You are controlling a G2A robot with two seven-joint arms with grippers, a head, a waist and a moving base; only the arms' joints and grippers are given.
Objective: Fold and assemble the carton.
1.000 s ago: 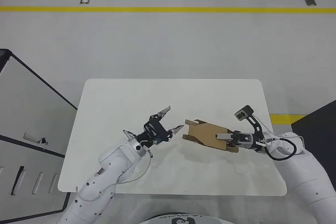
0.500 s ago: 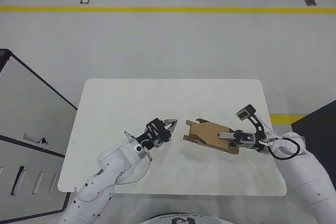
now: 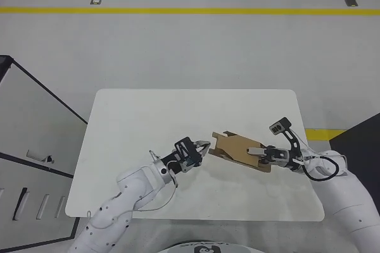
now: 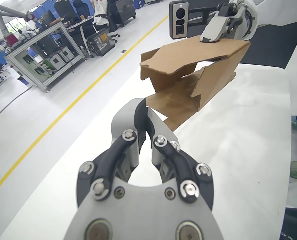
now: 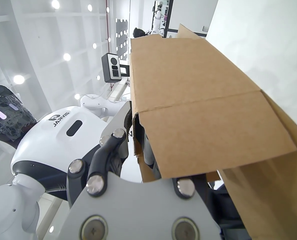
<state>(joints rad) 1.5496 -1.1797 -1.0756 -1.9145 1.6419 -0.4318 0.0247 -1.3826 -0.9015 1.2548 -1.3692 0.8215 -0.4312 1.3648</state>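
Mid-fold: your right gripper (image 3: 252, 152) pinches the carton (image 3: 230, 148). Left gripper (image 4: 142, 111), near-closed and empty, sits beside the flap (image 4: 172, 99). Next, likely push it inward.

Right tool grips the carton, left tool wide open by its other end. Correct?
No. The left tool is shut, fingers together, as the left wrist view shows. The rest holds: the right tool grips the carton, and the left tool sits by its other end.
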